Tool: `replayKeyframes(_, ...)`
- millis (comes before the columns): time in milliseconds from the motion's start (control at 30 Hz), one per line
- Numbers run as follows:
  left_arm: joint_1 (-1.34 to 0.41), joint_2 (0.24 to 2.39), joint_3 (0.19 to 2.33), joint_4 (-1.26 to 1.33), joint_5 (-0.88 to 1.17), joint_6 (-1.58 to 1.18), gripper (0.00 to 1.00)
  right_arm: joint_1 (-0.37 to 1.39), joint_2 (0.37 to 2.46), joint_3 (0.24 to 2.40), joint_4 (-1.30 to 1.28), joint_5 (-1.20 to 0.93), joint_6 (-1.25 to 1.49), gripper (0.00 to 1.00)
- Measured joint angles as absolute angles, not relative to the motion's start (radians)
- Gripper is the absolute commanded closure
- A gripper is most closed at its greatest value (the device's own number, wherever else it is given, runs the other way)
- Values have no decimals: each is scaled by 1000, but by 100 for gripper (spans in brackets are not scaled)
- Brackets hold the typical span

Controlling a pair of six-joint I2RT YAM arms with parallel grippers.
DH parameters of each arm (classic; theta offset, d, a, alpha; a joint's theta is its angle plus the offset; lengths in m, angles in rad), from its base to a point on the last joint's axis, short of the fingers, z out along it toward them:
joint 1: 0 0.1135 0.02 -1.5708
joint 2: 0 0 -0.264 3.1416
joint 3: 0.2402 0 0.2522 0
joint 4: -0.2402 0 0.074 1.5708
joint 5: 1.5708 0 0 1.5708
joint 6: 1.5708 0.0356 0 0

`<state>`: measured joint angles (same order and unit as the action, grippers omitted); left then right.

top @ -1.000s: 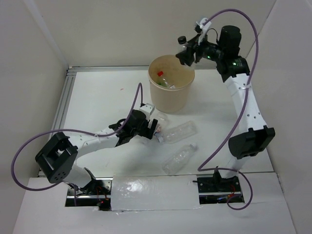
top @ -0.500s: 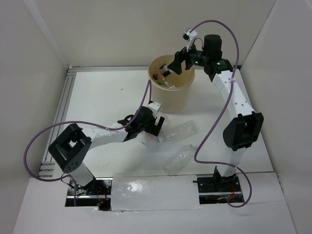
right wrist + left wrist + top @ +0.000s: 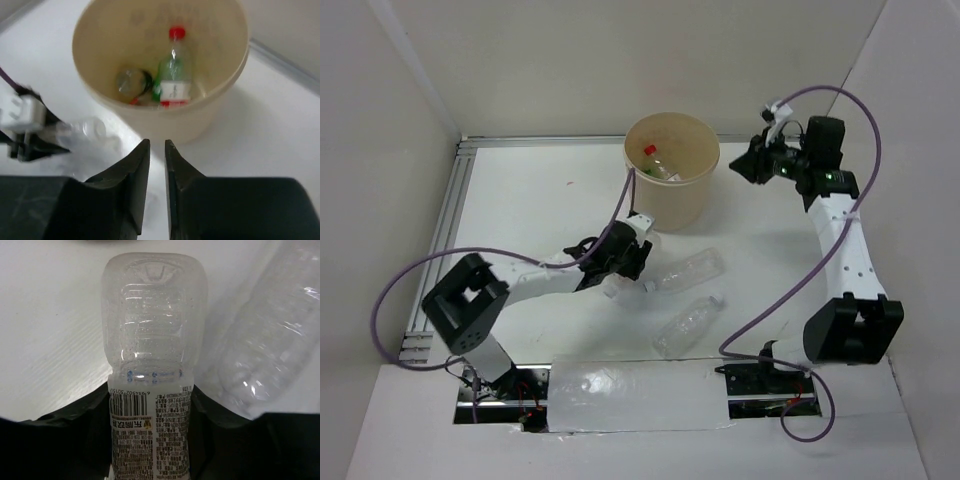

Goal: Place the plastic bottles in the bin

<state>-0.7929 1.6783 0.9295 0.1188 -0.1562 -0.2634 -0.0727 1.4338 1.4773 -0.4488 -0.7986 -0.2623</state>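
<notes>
Progress check: a few bottles (image 3: 172, 80) sat in the bin (image 3: 670, 210). The left pincer (image 3: 623, 272) was clamped on a labelled bottle (image 3: 152, 340) down on the desk (image 3: 520, 200), with two clear bottles (image 3: 685, 270) loose beside it. The right pincer (image 3: 156, 147) was slightly open, empty.

Two robot arms work a white table (image 3: 520, 200) walled in by pale panels. The round beige bin (image 3: 672, 205) stands at the far middle, with a red-capped bottle (image 3: 649, 151) and at least one other clear bottle (image 3: 667, 171) lying inside. The left gripper (image 3: 628, 265) is down at the table just in front of the bin, over a small bottle (image 3: 612, 289); its grip cannot be read from above. Two larger clear bottles lie on their sides nearby, one (image 3: 688, 267) just beside that gripper and one (image 3: 686, 326) nearer the arm bases. The right gripper (image 3: 740, 167) hangs raised right of the bin, pointing toward it.
</notes>
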Motion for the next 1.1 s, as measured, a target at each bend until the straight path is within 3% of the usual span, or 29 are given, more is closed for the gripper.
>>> replayKeyframes(33,-801,1626,913,95,-161,-262,100,-81,1402,1420,-465,-807,-296,69)
replayKeyframes(100,-823,1502,893,46,-155,-259,100,-93,1345,1311,-525,-828,-366,41)
replayKeyframes(167,-848,1350,895,6,-138,-255,100,-106,1287,1177,-612,-854,-515,21)
replayKeyframes(333,-870,1147,1028,-4,-115,-229,100,-140,1181,972,-682,-894,-667,25)
replayKeyframes(367,-868,1148,1076,17,-121,-218,100,-146,1159,937,-690,-902,-692,32)
replayKeyframes(400,-862,1164,1127,39,-126,-211,98,-150,1137,905,-692,-908,-715,55)
replayKeyframes(433,-855,1201,1184,72,-129,-208,97,-150,1117,876,-695,-914,-743,67)
replayKeyframes(500,-838,1291,1299,131,-137,-204,93,-141,1097,849,-707,-927,-776,82)
replayKeyframes(533,-826,1348,1356,168,-139,-205,88,-133,1093,842,-712,-930,-791,82)
replayKeyframes(567,-811,1420,1420,201,-141,-207,85,-123,1092,841,-715,-931,-806,78)
replayKeyframes(633,-784,1560,1544,221,-151,-213,73,-103,1089,840,-717,-925,-826,60)
replayKeyframes(667,-770,1644,1625,216,-160,-215,60,-92,1084,839,-716,-919,-838,45)
replayKeyframes(700,-761,1719,1695,206,-169,-216,44,-81,1079,837,-716,-912,-847,36)
replayKeyframes(733,-749,1800,1781,195,-182,-218,18,-70,1070,833,-715,-902,-865,30)
replayKeyframes(767,-740,1864,1842,189,-188,-216,3,-60,1064,830,-712,-894,-879,27)
replayKeyframes(867,-718,1996,1956,110,-209,-215,0,-28,1048,823,-704,-866,-925,16)
replayKeyframes(1100,-684,1978,1946,10,-207,-206,0,68,1076,785,-657,-805,-1095,12)
